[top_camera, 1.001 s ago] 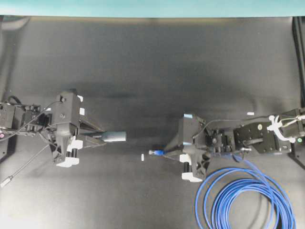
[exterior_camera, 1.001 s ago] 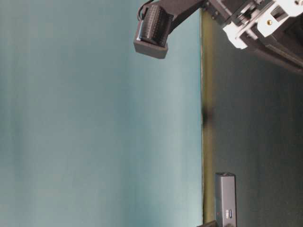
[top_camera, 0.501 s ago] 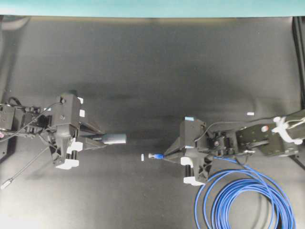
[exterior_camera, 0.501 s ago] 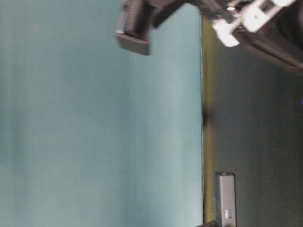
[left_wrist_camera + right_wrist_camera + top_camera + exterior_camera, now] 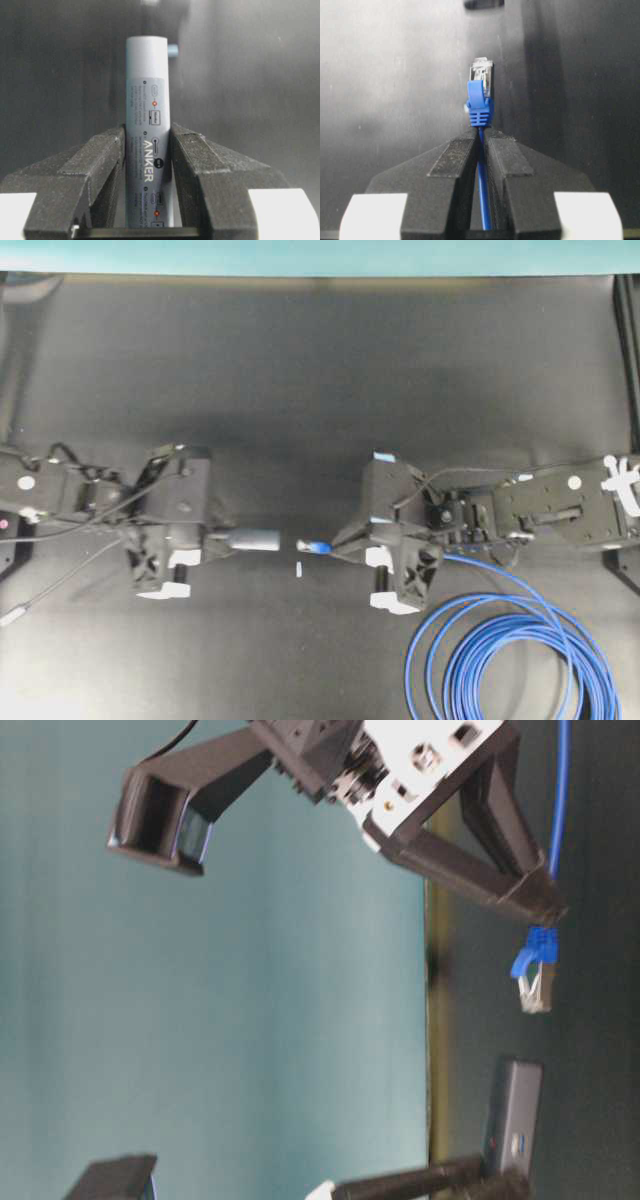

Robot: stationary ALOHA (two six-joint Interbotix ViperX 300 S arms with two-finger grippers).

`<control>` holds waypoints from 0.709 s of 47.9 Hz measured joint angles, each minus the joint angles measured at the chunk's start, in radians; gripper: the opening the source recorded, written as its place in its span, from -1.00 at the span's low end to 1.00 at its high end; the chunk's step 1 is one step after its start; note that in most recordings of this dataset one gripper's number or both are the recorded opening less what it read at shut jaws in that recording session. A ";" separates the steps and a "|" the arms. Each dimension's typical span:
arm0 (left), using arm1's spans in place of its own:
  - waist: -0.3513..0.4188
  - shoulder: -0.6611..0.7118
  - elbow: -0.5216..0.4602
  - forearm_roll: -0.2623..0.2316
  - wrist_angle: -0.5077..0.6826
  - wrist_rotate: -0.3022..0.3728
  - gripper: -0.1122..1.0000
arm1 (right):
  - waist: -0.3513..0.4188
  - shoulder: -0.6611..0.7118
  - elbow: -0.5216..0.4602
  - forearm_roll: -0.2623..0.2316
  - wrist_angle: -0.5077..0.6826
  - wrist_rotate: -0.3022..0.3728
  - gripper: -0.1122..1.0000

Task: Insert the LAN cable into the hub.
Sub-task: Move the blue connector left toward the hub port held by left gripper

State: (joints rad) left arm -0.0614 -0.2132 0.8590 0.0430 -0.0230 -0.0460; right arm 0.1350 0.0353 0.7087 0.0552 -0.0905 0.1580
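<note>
Over the middle of the bench (image 5: 320, 370), overhead, your left gripper (image 5: 215, 540) is clamped on the hub (image 5: 255, 539) and your right gripper (image 5: 338, 545) on the LAN cable (image 5: 500, 650) behind its plug (image 5: 312, 546); plug and hub end sit near, not touching.

At table level, the plug hangs just beside the hub's end, offset.

Left wrist: the hub stands straight between the pads.

Right wrist: the plug points ahead.

You're at alignment; next, line the plug up with the port, then push in.
</note>
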 measured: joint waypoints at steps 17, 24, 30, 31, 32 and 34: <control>0.000 0.041 -0.032 -0.002 0.000 0.006 -0.29 | -0.020 0.008 -0.014 0.002 0.009 -0.002 -0.75; 0.002 0.041 -0.031 0.000 0.002 0.006 -0.29 | -0.018 0.011 -0.014 0.000 0.009 -0.002 -0.75; 0.006 0.041 -0.032 -0.002 0.000 0.006 -0.29 | -0.018 0.014 -0.015 0.000 0.009 -0.002 -0.75; 0.006 0.041 -0.032 -0.002 0.002 0.006 -0.29 | -0.018 0.014 -0.014 0.000 0.009 -0.002 -0.75; 0.006 0.041 -0.032 -0.002 0.000 0.006 -0.29 | -0.018 0.014 -0.014 -0.002 0.009 -0.002 -0.75; 0.006 0.040 -0.032 0.000 0.000 0.006 -0.29 | -0.020 0.014 -0.014 0.000 0.009 -0.002 -0.75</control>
State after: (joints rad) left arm -0.0552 -0.1733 0.8268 0.0430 -0.0230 -0.0399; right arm 0.1150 0.0491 0.6949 0.0552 -0.0813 0.1565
